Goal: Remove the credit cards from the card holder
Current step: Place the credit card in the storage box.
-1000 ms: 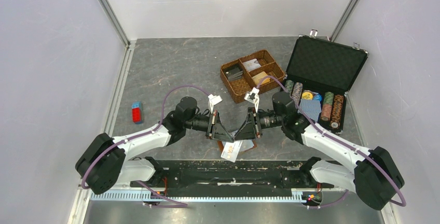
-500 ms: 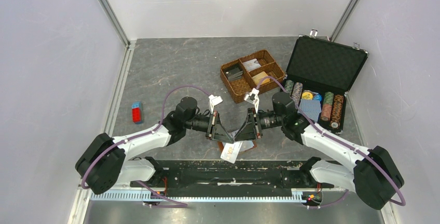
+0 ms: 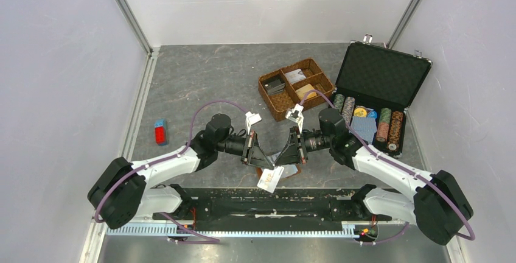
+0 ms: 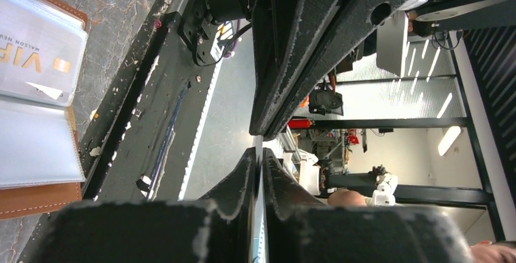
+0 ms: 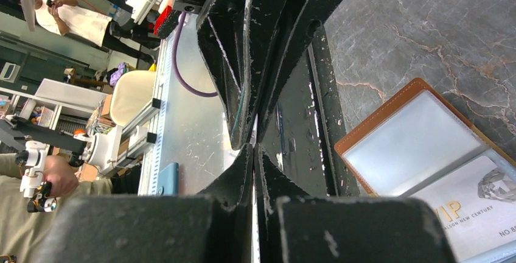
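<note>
Tan leather card holder (image 3: 291,172) lies open on the bench (image 3: 201,86) near its front edge, with a white credit card (image 3: 268,179) in a sleeve. From the top view we judge the card light, stiff and slick, and the holder light and floppy, likely to slide. It is best to pin the leather and pinch the card's edge at the sleeve mouth. The left pincer (image 3: 268,161) and right pincer (image 3: 281,158) meet at a card held between them, well above the holder.

Left wrist: we see the left pincer (image 4: 258,171) squeezed closed. A thin pale sliver shows between its fingers, and that is a card. The holder (image 4: 36,193) sits off to one side, apart from the tips, with the VIP card (image 4: 36,56) sleeved.

Right wrist: the right pincer (image 5: 252,165) is also fully closed, with the same sliver. The holder (image 5: 414,141) and card (image 5: 468,208) lie beside it, not touching.
</note>
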Robot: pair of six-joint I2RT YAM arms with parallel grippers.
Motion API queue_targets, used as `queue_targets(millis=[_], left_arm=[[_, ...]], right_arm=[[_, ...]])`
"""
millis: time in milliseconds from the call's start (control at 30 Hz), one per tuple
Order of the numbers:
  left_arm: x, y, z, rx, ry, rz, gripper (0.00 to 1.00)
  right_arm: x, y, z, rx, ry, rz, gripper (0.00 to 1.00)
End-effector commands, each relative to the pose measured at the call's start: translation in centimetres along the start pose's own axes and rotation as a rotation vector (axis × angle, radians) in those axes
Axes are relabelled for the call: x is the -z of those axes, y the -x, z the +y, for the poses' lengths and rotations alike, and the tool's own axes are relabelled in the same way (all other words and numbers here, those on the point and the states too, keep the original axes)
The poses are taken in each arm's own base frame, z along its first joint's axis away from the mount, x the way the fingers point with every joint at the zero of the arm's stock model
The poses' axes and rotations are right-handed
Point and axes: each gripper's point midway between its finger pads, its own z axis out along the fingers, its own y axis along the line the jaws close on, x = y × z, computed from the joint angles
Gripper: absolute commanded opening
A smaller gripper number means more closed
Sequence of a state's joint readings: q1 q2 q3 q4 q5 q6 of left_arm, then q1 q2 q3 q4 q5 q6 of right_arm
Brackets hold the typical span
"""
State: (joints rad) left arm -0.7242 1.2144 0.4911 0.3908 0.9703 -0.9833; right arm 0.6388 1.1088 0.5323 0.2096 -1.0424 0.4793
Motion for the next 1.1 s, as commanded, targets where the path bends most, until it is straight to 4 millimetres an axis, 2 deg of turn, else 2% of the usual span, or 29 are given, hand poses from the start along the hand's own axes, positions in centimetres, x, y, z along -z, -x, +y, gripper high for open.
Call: queue_targets(millis=[0, 67, 267, 367, 500, 700, 767, 900, 1000, 1067], left_arm=[[0.0, 1.3, -1.3, -0.095, -0.009, -0.033, 0.24], [0.2, 1.6, -1.2, -0.108, 0.018, -0.041, 0.41], [1.2, 2.1, -0.4, -0.158, 0.158, -0.077, 0.64], [2.0, 2.4, 0.0, -0.163, 0.229, -0.103, 0.85], [3.5, 3.4, 0.6, -0.219, 0.364, -0.149, 0.99], [7.6, 5.1, 2.3, -0.293, 0.654, -0.253, 1.0], [9.1, 5.4, 3.1, -0.307, 0.758, -0.264, 1.0], [10.5, 5.0, 3.3, -0.344, 0.829, -0.235, 1.0], [12.1, 4.8, 4.3, -0.346, 0.915, -0.253, 1.0], [12.3, 4.7, 4.2, -0.351, 0.923, -0.252, 1.0]], right_arm=[[-0.2, 0.6, 0.7, 0.044, 0.03, -0.015, 0.0], [-0.2, 1.2, 0.0, 0.033, -0.005, -0.04, 0.0], [1.3, 3.7, -1.7, 0.01, -0.082, -0.143, 0.0], [2.0, 4.6, -2.6, -0.009, -0.113, -0.168, 0.0], [3.5, 6.8, -4.4, -0.01, -0.207, -0.192, 0.0], [8.0, 12.9, -9.0, 0.022, -0.413, -0.277, 0.0], [9.9, 14.2, -11.0, -0.013, -0.491, -0.297, 0.0], [13.7, 17.6, -15.1, -0.014, -0.663, -0.339, 0.0], [17.0, 20.4, -18.1, -0.005, -0.786, -0.389, 0.0], [18.6, 22.7, -19.4, 0.016, -0.825, -0.422, 0.0]])
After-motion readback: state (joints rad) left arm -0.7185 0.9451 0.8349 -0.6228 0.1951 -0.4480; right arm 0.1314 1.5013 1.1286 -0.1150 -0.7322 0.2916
